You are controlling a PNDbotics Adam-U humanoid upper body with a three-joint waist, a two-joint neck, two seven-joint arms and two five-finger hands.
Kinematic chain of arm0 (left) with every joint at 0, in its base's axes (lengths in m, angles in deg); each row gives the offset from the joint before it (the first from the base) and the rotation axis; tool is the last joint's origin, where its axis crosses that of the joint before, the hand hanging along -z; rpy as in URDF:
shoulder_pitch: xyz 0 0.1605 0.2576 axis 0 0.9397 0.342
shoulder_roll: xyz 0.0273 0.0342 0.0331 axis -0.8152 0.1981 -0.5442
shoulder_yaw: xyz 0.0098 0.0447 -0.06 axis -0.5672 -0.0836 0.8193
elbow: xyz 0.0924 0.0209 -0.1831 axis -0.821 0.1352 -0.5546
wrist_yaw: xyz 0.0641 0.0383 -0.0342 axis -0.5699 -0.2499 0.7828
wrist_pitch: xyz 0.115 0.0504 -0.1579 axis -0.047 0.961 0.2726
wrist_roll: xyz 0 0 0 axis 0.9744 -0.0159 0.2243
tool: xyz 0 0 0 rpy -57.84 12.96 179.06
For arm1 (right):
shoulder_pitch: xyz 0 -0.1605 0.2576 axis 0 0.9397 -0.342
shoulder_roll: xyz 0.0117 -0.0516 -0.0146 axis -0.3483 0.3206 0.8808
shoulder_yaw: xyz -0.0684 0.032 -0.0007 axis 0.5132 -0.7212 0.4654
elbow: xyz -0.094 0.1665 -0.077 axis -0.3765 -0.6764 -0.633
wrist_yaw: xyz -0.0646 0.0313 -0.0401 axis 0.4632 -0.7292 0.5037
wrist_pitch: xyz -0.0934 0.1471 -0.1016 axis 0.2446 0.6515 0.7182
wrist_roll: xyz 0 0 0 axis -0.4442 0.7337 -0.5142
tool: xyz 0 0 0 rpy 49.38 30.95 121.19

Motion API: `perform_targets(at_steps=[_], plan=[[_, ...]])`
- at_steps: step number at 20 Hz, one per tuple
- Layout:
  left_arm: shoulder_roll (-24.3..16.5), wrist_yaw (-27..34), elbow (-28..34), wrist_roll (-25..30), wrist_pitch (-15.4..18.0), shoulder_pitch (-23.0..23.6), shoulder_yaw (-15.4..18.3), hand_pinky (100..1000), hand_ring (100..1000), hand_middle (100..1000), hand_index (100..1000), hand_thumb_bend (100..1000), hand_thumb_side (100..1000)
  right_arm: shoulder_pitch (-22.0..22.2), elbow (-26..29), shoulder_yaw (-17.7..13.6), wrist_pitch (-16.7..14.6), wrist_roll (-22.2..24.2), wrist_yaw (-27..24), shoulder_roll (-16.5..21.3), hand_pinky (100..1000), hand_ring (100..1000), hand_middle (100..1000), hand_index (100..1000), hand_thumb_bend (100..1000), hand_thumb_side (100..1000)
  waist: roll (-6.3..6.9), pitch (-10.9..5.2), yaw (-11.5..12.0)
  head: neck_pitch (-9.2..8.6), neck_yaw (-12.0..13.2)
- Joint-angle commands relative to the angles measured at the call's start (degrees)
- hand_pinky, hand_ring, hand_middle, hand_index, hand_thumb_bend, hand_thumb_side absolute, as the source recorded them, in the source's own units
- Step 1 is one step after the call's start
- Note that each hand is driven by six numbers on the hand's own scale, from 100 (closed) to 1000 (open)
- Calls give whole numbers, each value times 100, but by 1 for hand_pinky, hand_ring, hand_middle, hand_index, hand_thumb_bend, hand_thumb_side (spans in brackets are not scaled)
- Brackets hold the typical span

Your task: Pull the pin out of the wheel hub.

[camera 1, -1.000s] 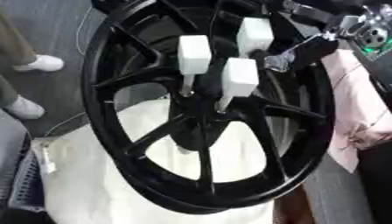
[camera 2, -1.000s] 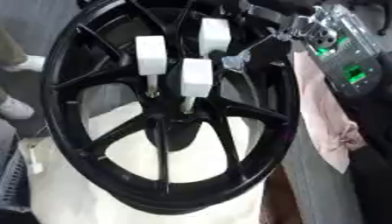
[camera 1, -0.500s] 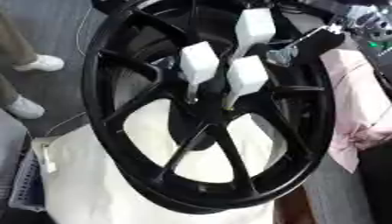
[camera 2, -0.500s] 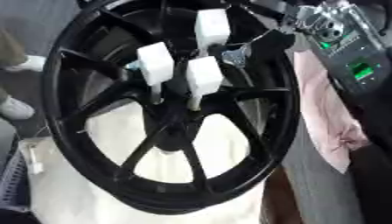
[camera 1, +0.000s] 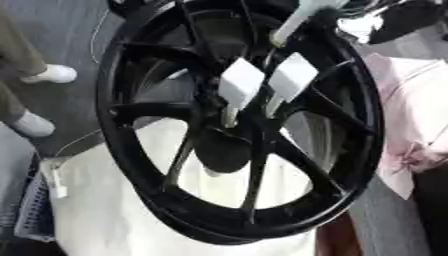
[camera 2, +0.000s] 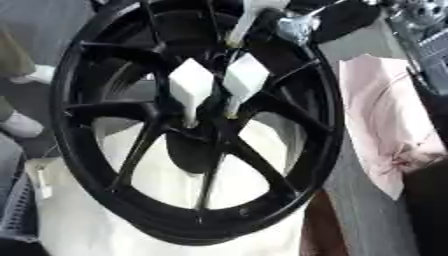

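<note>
Lower half of the frame: one white cloth (camera 1: 114, 200), soft and faintly creased, lay under the wheel hub (camera 2: 96, 165) — a single glossy black rim with slim spokes running to a dark centre, filling most of the view and tilted slightly.

Middle: two pins with blocky white heads and pale thin shafts stood side by side in the hub's centre, the left pin (camera 2: 191, 86) and the right pin (camera 2: 244, 76) just apart, shafts pointing down into the spokes.

Upper centre: a third pin (camera 2: 248, 15), same pale make, showed clear of the hub's centre, above the other two, slanting towards the top edge.

Upper right — the right hand (camera 2: 337, 17), black with silver parts, was blurred at the rim's top beside that third pin; whether its fingers were spread or pinching, cannot tell. One crumpled pink cloth (camera 2: 381, 110) lay at right.
</note>
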Motion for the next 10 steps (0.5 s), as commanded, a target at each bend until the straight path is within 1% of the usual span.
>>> perform_targets(at_steps=[1, 3, 4, 6, 8, 10], plan=[[-96, 27, 78, -41, 6, -38, 85, 517, 734, 663, 761, 100, 685, 152, 67, -621, 339, -266, -620, 446, 636, 422, 140, 359, 100, 403, 73, -174, -22, 31, 3], [-93, 25, 82, -71, 11, -29, 113, 517, 734, 663, 761, 100, 684, 518, 101, -980, 439, -514, -901, 664, 636, 422, 141, 360, 100, 415, 97, -166, -42, 8, 19], [-91, 22, 84, -86, 15, -27, 125, 517, 735, 663, 761, 100, 682, 751, 149, -1167, 468, -652, -986, 768, 638, 422, 142, 361, 100, 403, 112, -156, -49, -19, 23], [-88, 15, 94, -116, 29, -38, 145, 518, 735, 663, 761, 100, 679, 1332, 400, -1534, 397, -946, -1158, 914, 644, 425, 145, 364, 100, 383, 148, -123, -54, -89, 18], [-86, 6, 105, -147, 47, -53, 167, 518, 735, 663, 761, 100, 676, 1989, 768, -1858, 266, -1219, -1187, 943, 652, 429, 149, 368, 100, 355, 186, -80, -51, -168, 13], [-84, -6, 111, -187, 65, -63, 198, 518, 735, 663, 761, 100, 674, 2735, 1216, -2196, 100, -1515, -974, 819, 663, 436, 156, 375, 100, 288, 233, -29, -50, -248, 15]])
